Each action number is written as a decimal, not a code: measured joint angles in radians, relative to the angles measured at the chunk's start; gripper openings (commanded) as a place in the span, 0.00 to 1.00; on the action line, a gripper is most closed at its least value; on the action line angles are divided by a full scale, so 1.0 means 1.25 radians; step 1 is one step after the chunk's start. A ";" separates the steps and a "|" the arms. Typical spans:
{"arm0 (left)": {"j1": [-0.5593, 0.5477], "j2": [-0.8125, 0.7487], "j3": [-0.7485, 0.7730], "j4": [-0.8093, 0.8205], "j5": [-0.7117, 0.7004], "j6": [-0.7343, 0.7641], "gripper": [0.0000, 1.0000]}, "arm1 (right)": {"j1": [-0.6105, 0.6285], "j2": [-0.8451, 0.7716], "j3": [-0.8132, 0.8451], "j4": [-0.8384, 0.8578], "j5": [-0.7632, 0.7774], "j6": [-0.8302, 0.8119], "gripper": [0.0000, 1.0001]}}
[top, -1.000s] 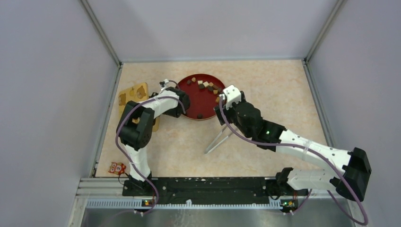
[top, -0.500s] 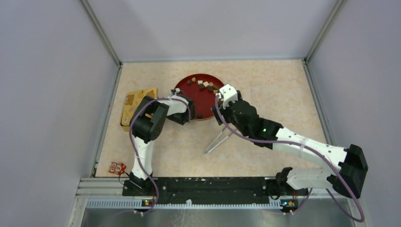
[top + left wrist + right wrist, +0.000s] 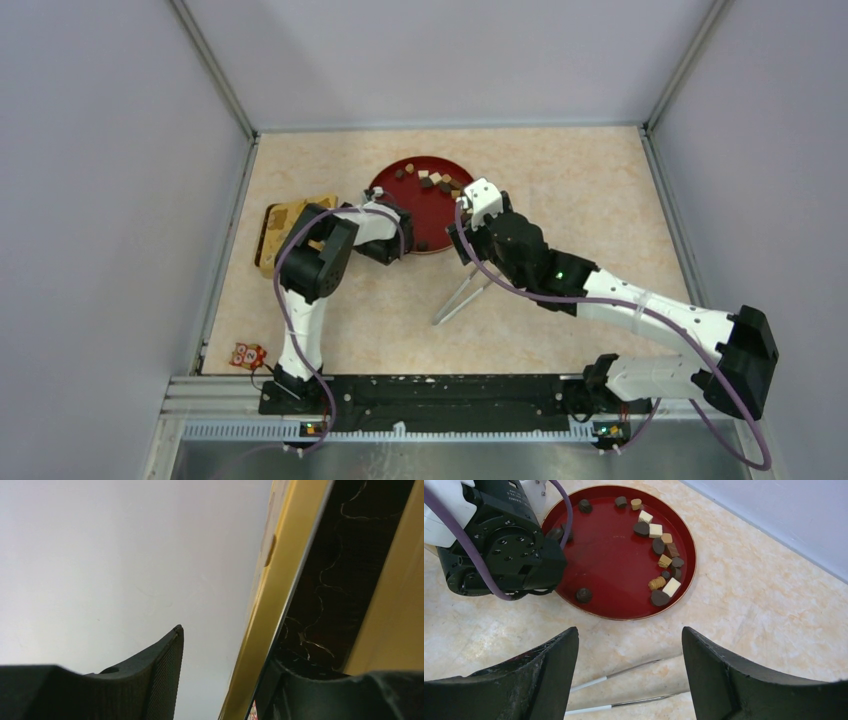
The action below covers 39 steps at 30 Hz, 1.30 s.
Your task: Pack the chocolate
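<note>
The chocolate (image 3: 662, 555) is several small dark, tan and cream pieces in a round red tray (image 3: 400, 215), mostly along its far right rim (image 3: 436, 182). One dark piece (image 3: 584, 595) sits alone near the tray's front. My right gripper (image 3: 629, 630) hangs open and empty over the table just in front of the tray. My left gripper (image 3: 227, 645) is open, with the edge of a yellow tin's raised lid standing between its fingers. One finger (image 3: 150, 675) is apart from the lid. In the top view the left arm hides that gripper beside the tin (image 3: 280, 235).
Metal tongs (image 3: 465, 295) lie on the table below my right gripper (image 3: 463, 238). A small printed item (image 3: 247, 355) sits at the front left. The left arm's wrist (image 3: 499, 545) overhangs the tray's left side. Grey walls enclose the table.
The left arm folded back and the yellow tin's lid went from shut to partly open. The left jaws went from shut to open. The right gripper shifted slightly left.
</note>
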<state>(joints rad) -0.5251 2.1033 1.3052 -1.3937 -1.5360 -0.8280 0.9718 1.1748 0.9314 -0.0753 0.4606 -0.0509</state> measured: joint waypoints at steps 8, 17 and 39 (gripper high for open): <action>-0.013 -0.001 0.002 -0.002 0.018 0.008 0.85 | 0.000 0.000 0.000 0.000 -0.002 0.002 0.74; -0.016 -0.009 0.042 -0.002 0.111 0.016 0.99 | 0.000 0.000 0.000 0.000 -0.009 0.002 0.73; -0.016 -0.187 0.032 0.240 0.455 0.317 0.99 | 0.000 -0.005 0.000 -0.001 -0.022 0.017 0.73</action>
<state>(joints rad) -0.5453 1.8690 1.3449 -1.0939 -0.9676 -0.4320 0.9718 1.1679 0.9314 -0.0761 0.4335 -0.0292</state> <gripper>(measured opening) 0.987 0.737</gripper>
